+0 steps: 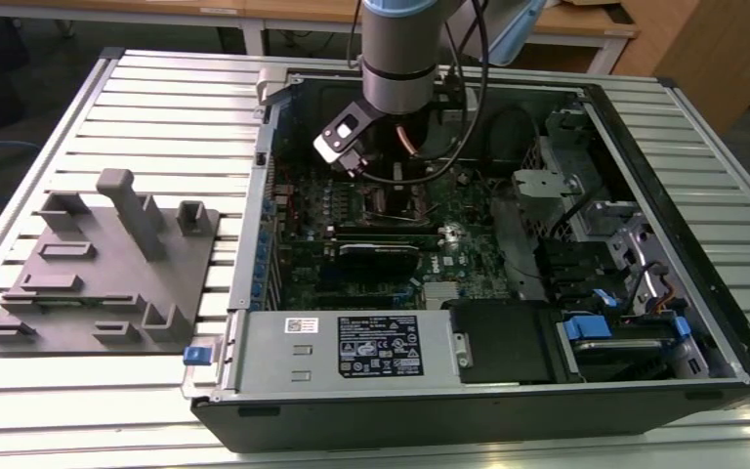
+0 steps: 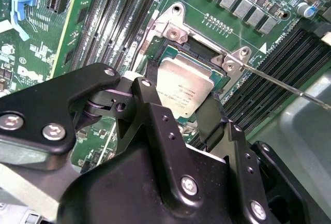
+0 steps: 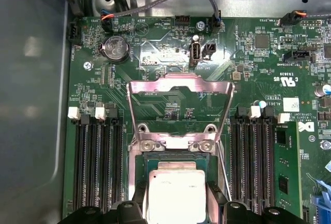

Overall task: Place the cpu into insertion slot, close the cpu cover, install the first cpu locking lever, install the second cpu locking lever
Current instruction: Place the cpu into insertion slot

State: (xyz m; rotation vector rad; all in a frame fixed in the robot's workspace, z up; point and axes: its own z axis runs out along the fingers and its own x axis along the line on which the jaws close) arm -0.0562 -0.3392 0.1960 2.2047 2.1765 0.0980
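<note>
**Chip held at the socket, cover up**

In the exterior view the arm reaches down into an open computer case (image 1: 479, 420) that lies on a slatted table (image 1: 167, 88). The gripper (image 1: 395, 186) is low over the green board (image 1: 349, 210). A grey holder plate (image 1: 102, 283) sits on the table at the exterior view's left, well apart from the case.

In the second wrist view the gripper (image 2: 181, 100) stands narrow, its two black fingers (image 2: 150, 105) pressed against opposite edges of the chip (image 2: 183, 81), so it holds the chip between them. The chip lies flat, silvery top up, inside the rim of the socket (image 2: 194, 53). A strip of the socket's dark centre shows beside one chip edge. Whether the chip is fully seated cannot be told. A thin lever rod (image 2: 282, 83) runs out from one corner bracket of the socket, apart from the chip.

In the first wrist view the chip (image 3: 176, 190) sits within the socket (image 3: 178, 157), with the gripper (image 3: 177, 211) around it. The cover (image 3: 178, 84) is swung up on its hinge at the socket's edge, away from the chip, and the board (image 3: 155, 53) shows through its window. Long black memory slots (image 3: 95, 157) flank the socket on both sides.
</note>
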